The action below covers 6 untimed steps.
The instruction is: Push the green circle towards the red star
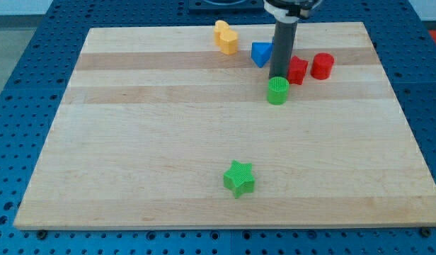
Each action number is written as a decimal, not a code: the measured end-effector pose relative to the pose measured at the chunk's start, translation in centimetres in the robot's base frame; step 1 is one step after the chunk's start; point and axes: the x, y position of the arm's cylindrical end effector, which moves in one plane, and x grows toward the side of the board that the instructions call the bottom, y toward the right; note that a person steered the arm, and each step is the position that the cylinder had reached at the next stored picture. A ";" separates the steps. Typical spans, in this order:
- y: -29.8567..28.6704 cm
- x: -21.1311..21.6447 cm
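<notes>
The green circle (277,91) stands on the wooden board (168,156) at the upper right of the middle. The red star (297,71) lies just up and to the right of it, nearly touching. My rod comes down from the view's top; my tip (279,76) rests at the green circle's top edge, between it and the blue block, just left of the red star.
A red cylinder (322,66) stands right of the red star. A blue block (260,54) lies left of the rod, partly hidden by it. A yellow block (226,37) sits near the top edge. A green star (239,178) lies near the bottom middle.
</notes>
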 end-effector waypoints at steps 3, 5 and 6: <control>0.3 5.3; 0.3 9.2; 0.0 11.0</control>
